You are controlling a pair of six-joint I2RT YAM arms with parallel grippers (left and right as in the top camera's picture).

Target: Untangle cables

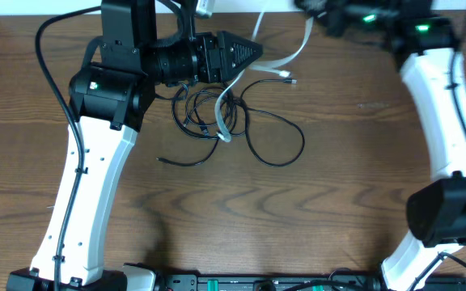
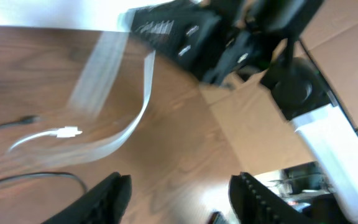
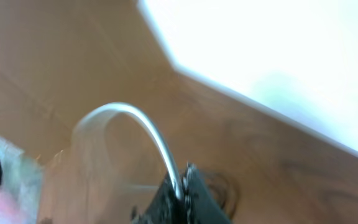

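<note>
The right tool sits at the far right of the desk, with its jaws closed on the white cable. In the right wrist view the cable arches out from between the fingertips. From there the white cable runs diagonally back toward the desk centre. Its long axis goes from far right to centre, and its lower end hangs free above the loops of the black cable. The left tool is wide and holds nothing. It points right, above the far edge of the tangle, and is much the nearer of the two to the tangle. The black cable lies flat on the desk in several overlapping loops, with one plug end trailing left. The white cable is streaked with blur, and a thin branch with a small plug lies beside the left tool. Judgement: the white cable is already separate from the black loops and only needs carrying away.
</note>
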